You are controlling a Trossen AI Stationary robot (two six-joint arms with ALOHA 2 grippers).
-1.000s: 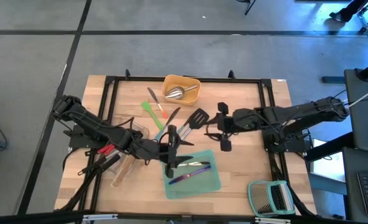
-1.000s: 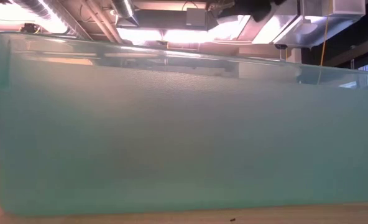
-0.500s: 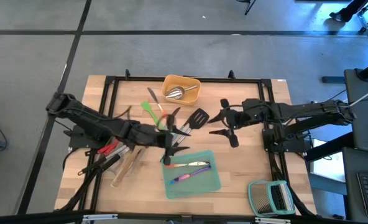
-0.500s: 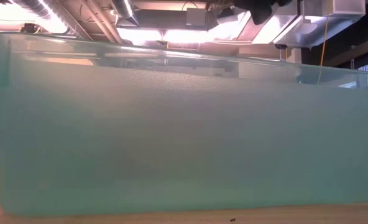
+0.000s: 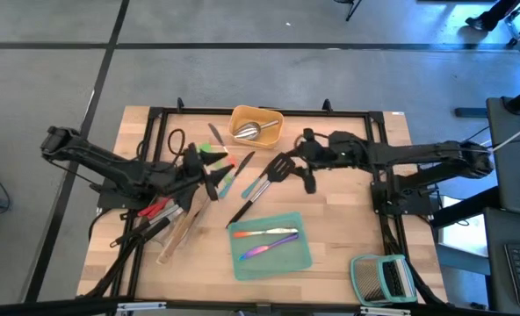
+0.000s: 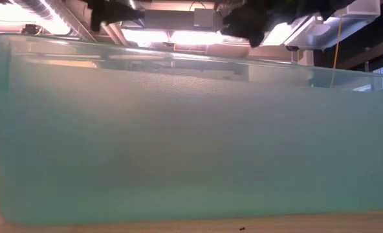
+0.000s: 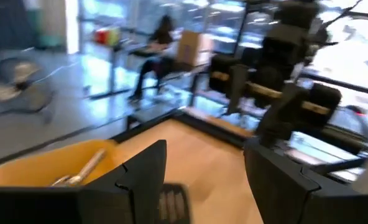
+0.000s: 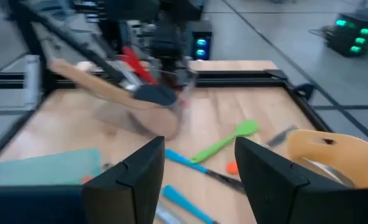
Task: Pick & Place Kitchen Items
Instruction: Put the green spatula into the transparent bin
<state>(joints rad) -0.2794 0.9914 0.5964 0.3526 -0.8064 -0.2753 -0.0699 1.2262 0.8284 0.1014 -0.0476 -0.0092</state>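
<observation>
A grey floor surrounds the wooden table, which carries the kitchen items in several spots. A steel scoop lies in the yellow tray at the far edge; a green spatula, a black turner and a blue-handled knife lie mid-table, iridescent cutlery sits in the teal tray nearer, and a wooden spoon at the left. The left gripper hovers beside the green spatula, fingers apart and empty. The right gripper hangs by the turner's head, fingers likewise apart.
</observation>
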